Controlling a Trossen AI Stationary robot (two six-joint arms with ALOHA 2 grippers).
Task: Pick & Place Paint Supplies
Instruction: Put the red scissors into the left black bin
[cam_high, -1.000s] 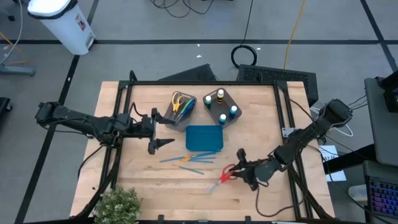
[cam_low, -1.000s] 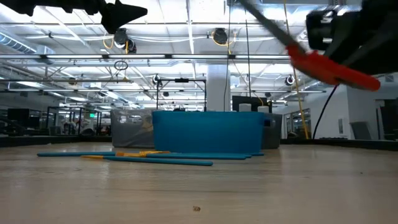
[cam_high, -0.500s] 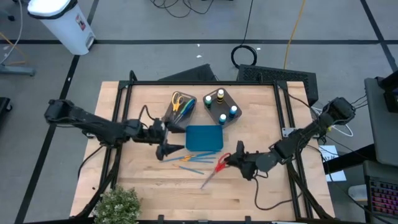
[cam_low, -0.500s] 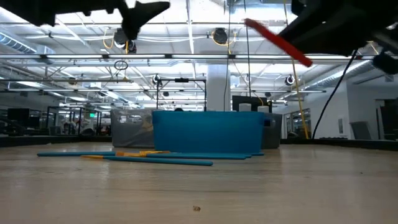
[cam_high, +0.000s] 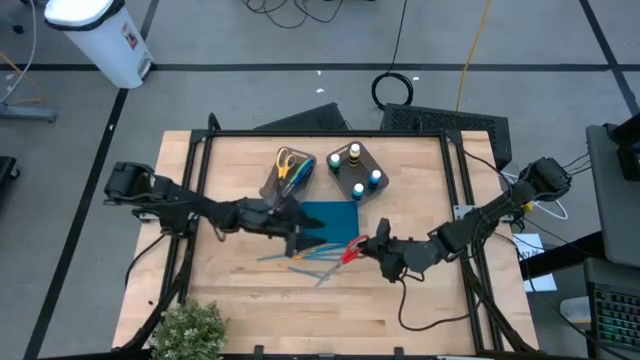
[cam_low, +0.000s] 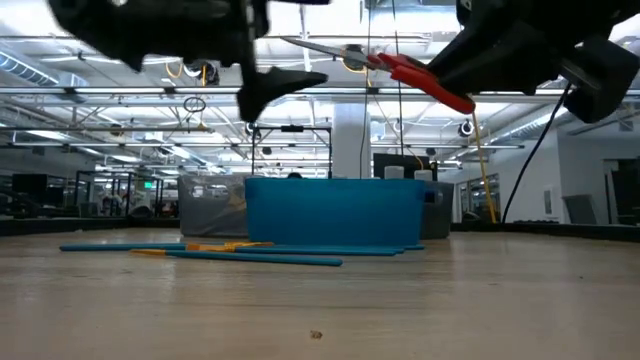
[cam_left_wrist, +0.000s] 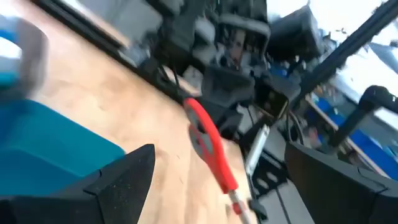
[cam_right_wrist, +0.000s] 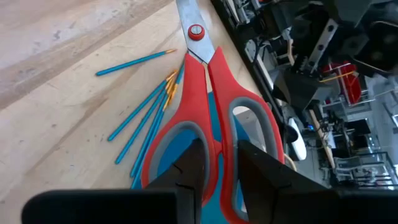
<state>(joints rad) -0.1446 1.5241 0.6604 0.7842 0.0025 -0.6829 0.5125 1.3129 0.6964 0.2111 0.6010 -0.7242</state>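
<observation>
Teal tray (cam_high: 327, 218) beside loose brushes (cam_high: 310, 257)

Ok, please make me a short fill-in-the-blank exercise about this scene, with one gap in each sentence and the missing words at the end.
1. The right gripper holds scissors with ____ handles.
2. The left gripper is open and holds ____.
3. The brushes lie on the wooden table beside the ____ tray.
4. The yellow-handled scissors stand inside a ____.

Missing words: red; nothing; teal; bin
</observation>
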